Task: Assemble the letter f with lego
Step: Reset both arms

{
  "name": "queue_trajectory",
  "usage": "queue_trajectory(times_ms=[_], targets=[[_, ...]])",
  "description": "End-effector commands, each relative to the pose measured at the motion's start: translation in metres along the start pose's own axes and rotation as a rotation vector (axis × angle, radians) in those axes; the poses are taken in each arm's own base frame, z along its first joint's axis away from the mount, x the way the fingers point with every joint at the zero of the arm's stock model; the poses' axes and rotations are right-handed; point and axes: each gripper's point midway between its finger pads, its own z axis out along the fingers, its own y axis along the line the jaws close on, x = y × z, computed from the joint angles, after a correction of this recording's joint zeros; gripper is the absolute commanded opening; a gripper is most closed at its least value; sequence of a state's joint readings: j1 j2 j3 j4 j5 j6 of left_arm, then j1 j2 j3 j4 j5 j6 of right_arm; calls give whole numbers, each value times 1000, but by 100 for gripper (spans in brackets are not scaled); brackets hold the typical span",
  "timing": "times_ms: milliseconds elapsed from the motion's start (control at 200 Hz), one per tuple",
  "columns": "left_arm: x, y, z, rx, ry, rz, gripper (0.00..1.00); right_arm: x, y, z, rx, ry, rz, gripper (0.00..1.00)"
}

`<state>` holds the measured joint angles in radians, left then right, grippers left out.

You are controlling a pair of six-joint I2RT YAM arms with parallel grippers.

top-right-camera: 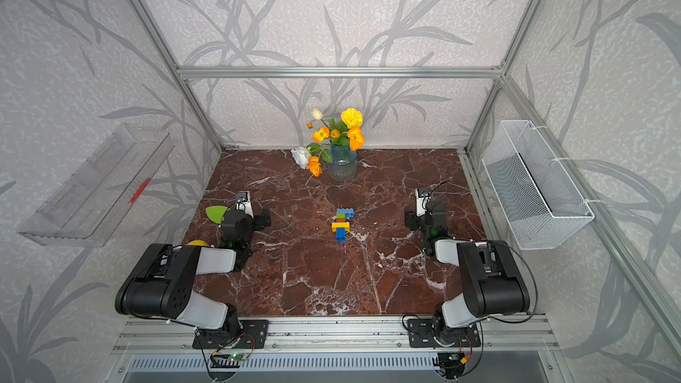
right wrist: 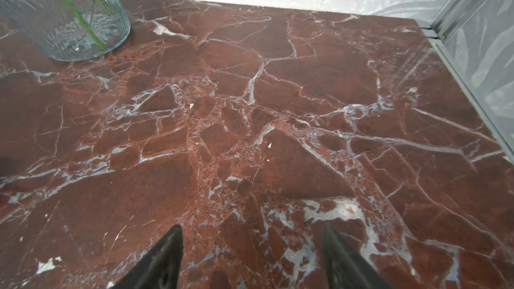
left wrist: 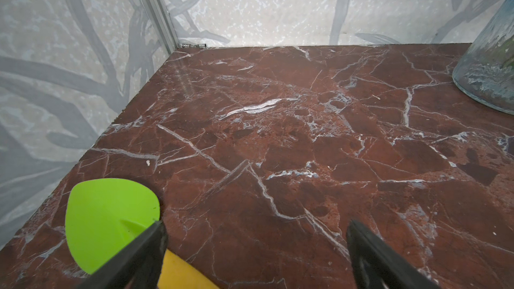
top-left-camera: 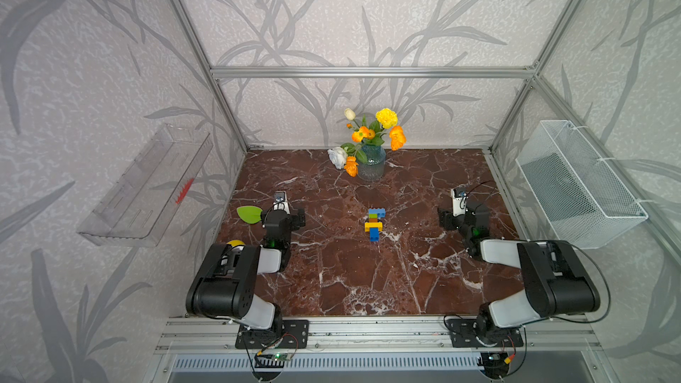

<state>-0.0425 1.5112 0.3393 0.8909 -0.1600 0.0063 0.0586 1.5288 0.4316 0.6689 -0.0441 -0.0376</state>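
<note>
The lego [top-left-camera: 375, 223] [top-right-camera: 342, 223] lies flat at the middle of the marble table, joined into the letter f. A blue top bar [top-left-camera: 377, 211] is farthest back, then orange and green, a yellow bar [top-left-camera: 373, 226] and a blue foot [top-left-camera: 374, 234] nearest the front. Neither gripper touches it. My left gripper [left wrist: 256, 226] is open over bare marble at the table's left side, well away from the bricks. At the right side my right gripper [right wrist: 251, 227] is also open, with nothing between its fingers. The bricks show in neither wrist view.
A green toy shovel [top-left-camera: 249, 214] [left wrist: 111, 218] with a yellow handle lies beside the left gripper's finger. A glass vase of flowers [top-left-camera: 371, 163] [right wrist: 69, 15] stands at the back centre. A wire basket [top-left-camera: 578, 182] and a clear tray [top-left-camera: 143, 186] hang on the side walls.
</note>
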Motion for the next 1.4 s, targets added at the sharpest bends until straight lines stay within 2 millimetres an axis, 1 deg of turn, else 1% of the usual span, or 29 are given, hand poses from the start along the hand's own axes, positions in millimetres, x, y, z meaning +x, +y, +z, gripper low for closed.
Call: queue_trajectory(times_ms=[0, 10, 15, 25, 30, 40, 1395], targets=[[-8, 8, 7, -37, 0, -24, 99, -26, 3, -2, -24, -112, -30, 82], [-7, 9, 7, -40, 4, -26, 99, -27, 3, -2, -23, -112, -31, 84], [-7, 9, 7, -42, 4, -26, 99, -27, 3, -2, -23, -112, -31, 87], [-7, 10, 7, -44, 6, -27, 99, -26, 3, -2, -23, -111, -30, 96], [-7, 10, 7, -45, 8, -27, 99, -27, 3, -2, -23, -111, -31, 98], [-7, 10, 8, -47, 8, -28, 99, -27, 3, -2, -23, -113, -30, 100], [-7, 11, 10, -41, 17, -38, 99, -26, 6, -2, -35, -119, -43, 99]])
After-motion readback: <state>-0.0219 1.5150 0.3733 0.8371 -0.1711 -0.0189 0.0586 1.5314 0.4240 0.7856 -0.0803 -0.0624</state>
